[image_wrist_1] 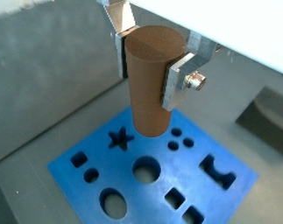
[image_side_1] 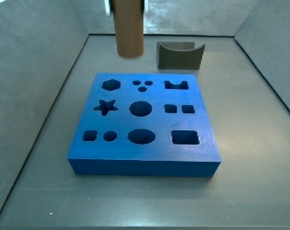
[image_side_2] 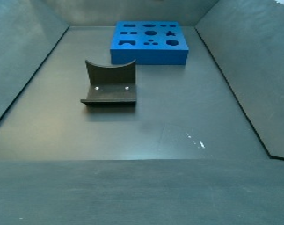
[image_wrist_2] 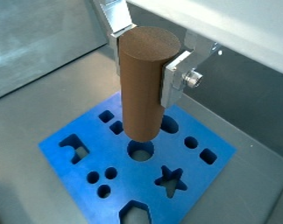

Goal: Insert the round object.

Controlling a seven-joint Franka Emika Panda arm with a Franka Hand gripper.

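My gripper (image_wrist_1: 150, 66) is shut on the round object (image_wrist_1: 151, 83), a tall brown wooden cylinder peg, and holds it upright near its top; it shows the same way in both wrist views, gripper (image_wrist_2: 146, 66) and peg (image_wrist_2: 144, 87). The peg hangs in the air above the blue block (image_wrist_1: 179, 171), its lower end over the bigger round hole (image_wrist_2: 140, 150) in a wrist view. In a side view the peg (image_side_1: 127, 27) shows at the top edge, above the block (image_side_1: 147, 166) and its round hole (image_side_1: 140, 109); the fingers are cut off there. The gripper and peg are out of a side view that shows the block (image_side_2: 150, 57).
A dark grey curved block (image_side_1: 179, 56) stands on the floor beyond the blue block, also seen in a side view (image_side_2: 110, 83) and a wrist view (image_wrist_1: 270, 112). Grey walls enclose the floor. The blue block has star, hexagon, square and oval holes.
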